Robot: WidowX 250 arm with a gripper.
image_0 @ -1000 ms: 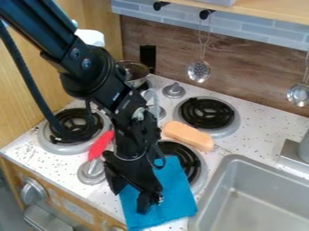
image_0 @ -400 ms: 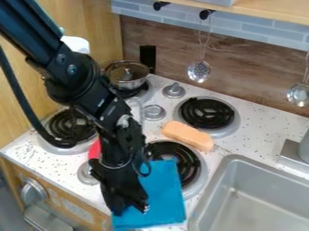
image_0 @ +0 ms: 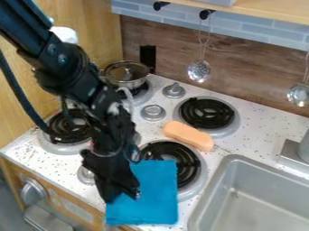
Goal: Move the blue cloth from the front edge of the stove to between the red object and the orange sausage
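Blue rectangular cloth (image_0: 156,194) on white speckled tabletop (image_0: 262,131), overlapping black coil burner (image_0: 190,166). Black robot tool (image_0: 123,197) at cloth's left part; can't tell if wide, narrow or holding. Probably cloth-handling step; next move calls for checking grip, avoiding coil snags.

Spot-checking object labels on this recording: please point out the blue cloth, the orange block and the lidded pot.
Blue cloth (image_0: 152,195): camera view, middle of its upper surface.
Orange block (image_0: 188,135): camera view, middle of its top.
Lidded pot (image_0: 129,84): camera view, its metal side below the lid.
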